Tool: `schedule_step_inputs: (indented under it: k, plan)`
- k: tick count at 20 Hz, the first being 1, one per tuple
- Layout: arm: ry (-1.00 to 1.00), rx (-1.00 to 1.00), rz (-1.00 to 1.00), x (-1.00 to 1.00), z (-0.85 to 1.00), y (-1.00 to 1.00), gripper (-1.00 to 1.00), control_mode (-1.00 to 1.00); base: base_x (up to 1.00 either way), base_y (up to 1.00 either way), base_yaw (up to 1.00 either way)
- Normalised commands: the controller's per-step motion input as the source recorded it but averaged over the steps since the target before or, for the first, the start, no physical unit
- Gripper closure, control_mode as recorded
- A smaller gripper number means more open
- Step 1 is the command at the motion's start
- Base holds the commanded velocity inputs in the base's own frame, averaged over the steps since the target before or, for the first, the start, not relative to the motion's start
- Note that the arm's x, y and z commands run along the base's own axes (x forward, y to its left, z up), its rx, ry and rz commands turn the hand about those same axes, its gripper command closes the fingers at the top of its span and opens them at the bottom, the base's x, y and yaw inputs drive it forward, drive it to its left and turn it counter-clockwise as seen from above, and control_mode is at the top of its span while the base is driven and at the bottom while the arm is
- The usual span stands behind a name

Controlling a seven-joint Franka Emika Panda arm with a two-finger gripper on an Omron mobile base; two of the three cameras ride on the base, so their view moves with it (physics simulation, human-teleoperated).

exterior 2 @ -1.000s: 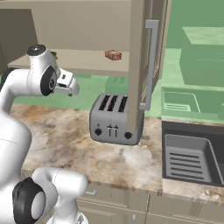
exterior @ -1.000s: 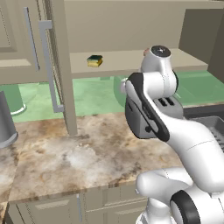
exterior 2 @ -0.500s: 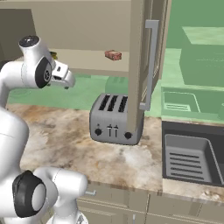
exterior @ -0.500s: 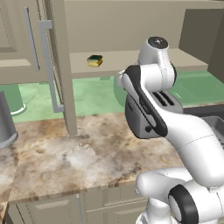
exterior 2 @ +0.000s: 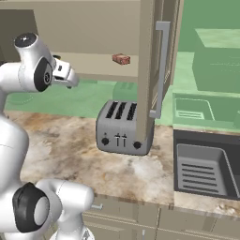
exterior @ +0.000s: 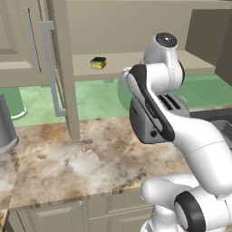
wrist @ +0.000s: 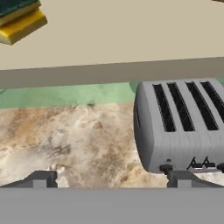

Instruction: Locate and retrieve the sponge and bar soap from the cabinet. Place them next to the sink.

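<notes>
The tool is empty with jaws apart, above the counter. The sponge lies on the cabinet shelf; approach it level, clearing the shelf edge.

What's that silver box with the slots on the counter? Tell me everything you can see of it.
It is a toaster, a silver-grey, metallic-looking box with rounded corners and four long dark slots on top, all empty. Small dark knobs and levers line its lower front. It stands upright on the speckled stone counter, below the cabinet shelf and close beside the open cabinet door. Nothing grips it.
</notes>
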Motion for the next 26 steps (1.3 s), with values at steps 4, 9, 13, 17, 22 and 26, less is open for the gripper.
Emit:
schedule_step_inputs:
  k: [4,9,13,17,22,26]
  plan:
    - [-0.12,-0.01,-0.07,0.0,0.32,0.41,-1.0,-1.0,0.0,0.0,0.0]
    - [-0.12,-0.02,-0.04,0.06,0.25,0.31,-1.0,-1.0,0.0,0.0,0.0]
    - [-0.06,-0.03,0.0,0.14,0.24,0.03,-1.0,-1.0,0.0,0.0,0.0]
    - [-0.01,-0.06,-0.04,0.3,0.2,0.1,-1.0,-1.0,0.0,0.0,0.0]
    - [-0.1,-0.04,0.0,0.27,0.11,0.28,-1.0,-1.0,0.0,0.0,0.0]
    - [-0.06,-0.02,0.0,0.29,0.12,0.24,-1.0,-1.0,0.0,0.0,0.0]
